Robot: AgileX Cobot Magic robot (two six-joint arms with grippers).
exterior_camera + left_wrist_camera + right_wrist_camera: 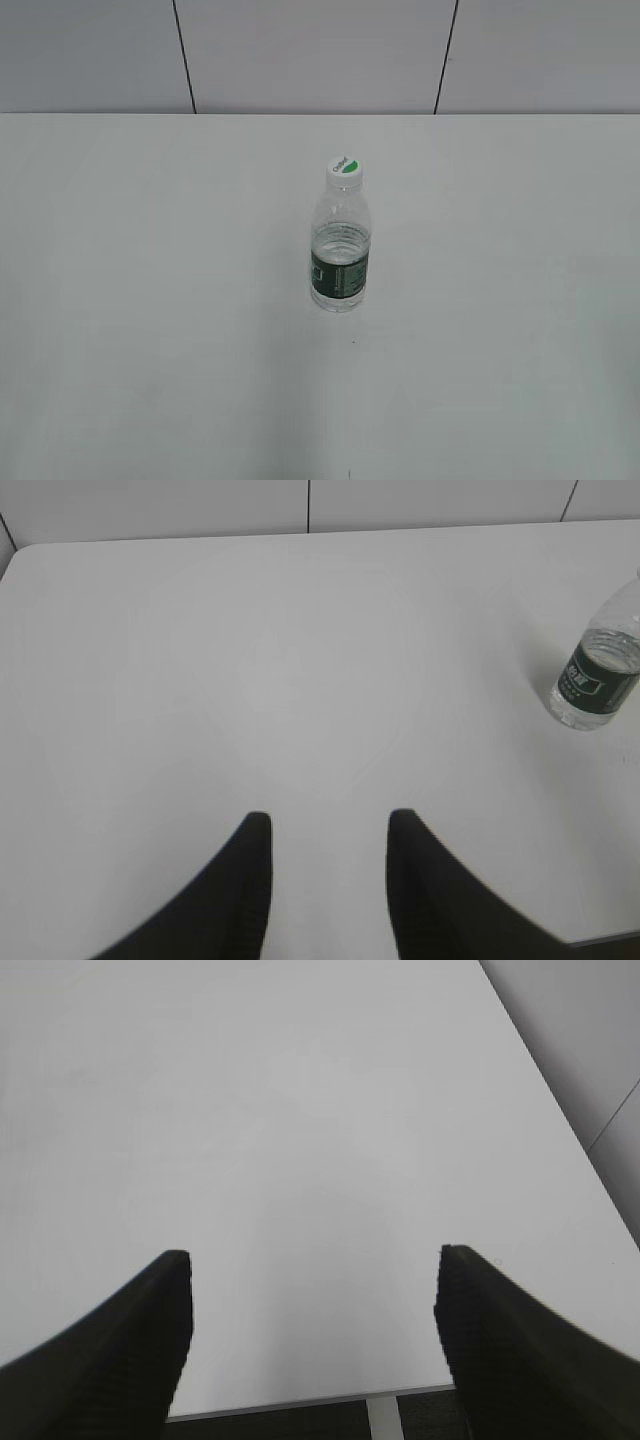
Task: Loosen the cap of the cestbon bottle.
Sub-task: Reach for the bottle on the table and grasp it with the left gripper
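Note:
The cestbon bottle (340,250) stands upright in the middle of the white table, clear plastic with a dark green label band. Its white cap (345,170) with a green mark sits on top. In the left wrist view the bottle (598,670) shows at the right edge, its top cut off by the frame. My left gripper (330,825) hangs open over bare table, far to the left of the bottle, holding nothing. My right gripper (312,1260) stands wide open above the table's near edge, empty. Neither gripper shows in the exterior view.
The white table (150,300) ends at a grey panelled wall (300,50) behind. In the right wrist view the table's front edge (300,1402) and a dark floor lie below the fingers.

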